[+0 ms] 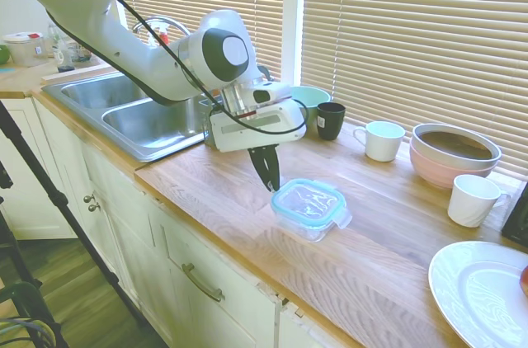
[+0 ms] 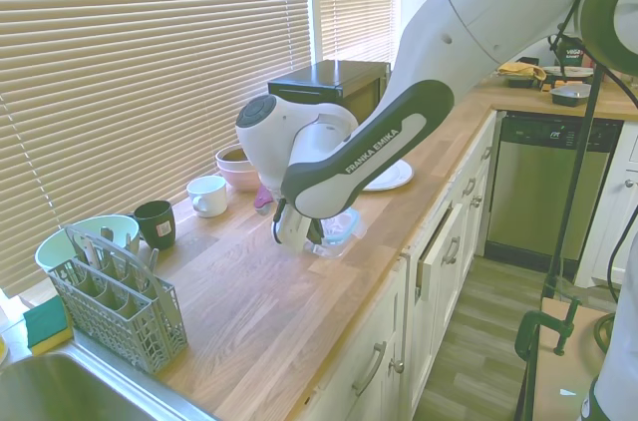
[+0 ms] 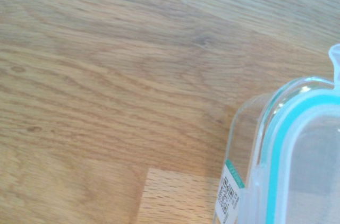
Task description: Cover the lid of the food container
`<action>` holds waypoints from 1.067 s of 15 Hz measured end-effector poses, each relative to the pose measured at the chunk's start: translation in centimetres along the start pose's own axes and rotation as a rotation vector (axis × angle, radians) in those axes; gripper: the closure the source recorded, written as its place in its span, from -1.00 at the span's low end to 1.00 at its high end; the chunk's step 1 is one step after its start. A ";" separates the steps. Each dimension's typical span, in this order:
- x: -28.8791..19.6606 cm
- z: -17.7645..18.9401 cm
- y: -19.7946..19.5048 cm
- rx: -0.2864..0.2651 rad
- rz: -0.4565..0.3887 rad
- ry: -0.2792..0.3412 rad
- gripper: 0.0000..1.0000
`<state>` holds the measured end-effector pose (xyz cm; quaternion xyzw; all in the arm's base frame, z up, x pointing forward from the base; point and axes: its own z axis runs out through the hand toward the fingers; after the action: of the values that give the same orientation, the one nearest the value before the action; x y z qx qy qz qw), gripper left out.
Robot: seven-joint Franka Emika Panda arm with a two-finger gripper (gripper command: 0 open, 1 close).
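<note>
The lid (image 1: 308, 201), clear with a light blue rim, lies on top of the food container (image 1: 307, 228), a small clear glass dish on the wooden counter. My gripper (image 1: 267, 176) points down with its dark fingers pressed together and nothing between them. It stands right at the lid's left rear edge. In the second exterior view the arm hides most of the gripper (image 2: 297, 233), with the lidded food container (image 2: 342, 226) just behind it. The wrist view shows the lid's blue rim (image 3: 287, 149) and a sticker on the glass wall (image 3: 229, 192).
Behind stand a teal bowl (image 1: 307, 101), a black cup (image 1: 331, 119), a white mug (image 1: 382, 140), stacked bowls (image 1: 454, 154) and another mug (image 1: 473, 199). A white plate (image 1: 483, 294) lies at the right, with the sink (image 1: 140, 113) at the left. A cutlery basket (image 2: 115, 306) stands by the sink.
</note>
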<state>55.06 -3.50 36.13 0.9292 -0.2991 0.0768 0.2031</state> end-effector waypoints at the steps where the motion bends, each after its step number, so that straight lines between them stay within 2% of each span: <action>1: 0.1 0.0 0.1 0.003 0.006 -0.004 -1.00; 7: 0.2 0.1 -0.1 0.042 0.047 -0.040 -1.00; 11: 1.0 -1.0 -0.1 0.101 0.100 -0.067 -1.00; 16: 2.5 -3.2 1.3 0.205 0.154 -0.092 -1.00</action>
<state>56.27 -4.38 40.08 0.9219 -0.3691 0.0796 0.0867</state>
